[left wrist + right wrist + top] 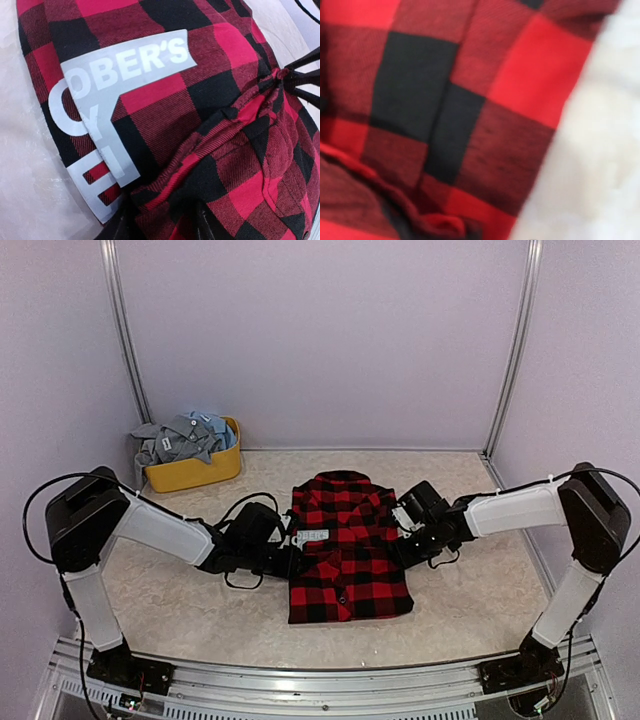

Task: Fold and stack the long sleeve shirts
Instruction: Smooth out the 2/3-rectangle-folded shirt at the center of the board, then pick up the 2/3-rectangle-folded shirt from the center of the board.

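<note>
The left gripper (288,558) lies at the left edge of the folded red-and-black checked shirt (345,565), by its white label (313,536). Cloth bunches between its fingers (120,227), but I cannot tell whether they pinch it. The right gripper (408,540) meets the shirt's right edge, its grip equally unclear. The shirt lies mid-table (480,590), well apart from the grey and blue shirts (185,437) heaped in the yellow tub (195,475) at back left.

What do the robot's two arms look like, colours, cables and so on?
The left arm and right arm match: white shells on the links, bulky black joint housings, thin black cables looping alongside. The left claw and right claw are black.
</note>
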You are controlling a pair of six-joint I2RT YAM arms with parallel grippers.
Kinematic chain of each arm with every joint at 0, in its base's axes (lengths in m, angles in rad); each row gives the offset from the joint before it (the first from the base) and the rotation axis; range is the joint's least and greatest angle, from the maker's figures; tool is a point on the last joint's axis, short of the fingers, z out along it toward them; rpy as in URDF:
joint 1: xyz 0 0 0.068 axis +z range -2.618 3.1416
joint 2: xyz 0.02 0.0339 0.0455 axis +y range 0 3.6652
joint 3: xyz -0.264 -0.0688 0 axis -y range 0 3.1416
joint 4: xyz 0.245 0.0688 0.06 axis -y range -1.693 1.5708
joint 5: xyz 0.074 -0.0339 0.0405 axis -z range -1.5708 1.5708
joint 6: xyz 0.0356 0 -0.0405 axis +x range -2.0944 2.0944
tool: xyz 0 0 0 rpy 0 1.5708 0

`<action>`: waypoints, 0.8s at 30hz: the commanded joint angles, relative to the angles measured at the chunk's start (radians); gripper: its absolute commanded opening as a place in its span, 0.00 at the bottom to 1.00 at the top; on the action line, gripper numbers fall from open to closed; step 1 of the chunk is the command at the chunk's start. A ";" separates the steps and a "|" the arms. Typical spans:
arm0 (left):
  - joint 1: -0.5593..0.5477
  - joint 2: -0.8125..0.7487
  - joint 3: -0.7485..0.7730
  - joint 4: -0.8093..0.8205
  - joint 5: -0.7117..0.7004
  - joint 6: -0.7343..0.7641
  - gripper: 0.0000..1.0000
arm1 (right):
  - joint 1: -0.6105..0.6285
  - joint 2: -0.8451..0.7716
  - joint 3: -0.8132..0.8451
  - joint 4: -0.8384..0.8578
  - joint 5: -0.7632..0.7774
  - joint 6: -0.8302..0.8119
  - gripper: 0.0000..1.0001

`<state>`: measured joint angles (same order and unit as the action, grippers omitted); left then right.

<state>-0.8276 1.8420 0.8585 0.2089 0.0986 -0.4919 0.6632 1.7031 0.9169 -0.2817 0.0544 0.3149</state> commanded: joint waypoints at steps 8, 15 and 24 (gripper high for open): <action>-0.052 -0.189 -0.088 -0.073 -0.156 0.017 0.66 | 0.026 -0.325 -0.169 -0.001 -0.033 -0.039 0.63; -0.148 -0.386 -0.234 -0.004 -0.037 0.113 0.73 | 0.220 -0.521 -0.293 0.018 -0.070 0.018 0.67; -0.309 -0.516 -0.388 0.077 -0.036 0.346 0.63 | 0.403 -0.516 -0.356 0.063 -0.024 0.049 0.62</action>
<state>-1.1080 1.3380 0.4881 0.2398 0.0547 -0.2848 1.0256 1.1732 0.5751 -0.2550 0.0032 0.3420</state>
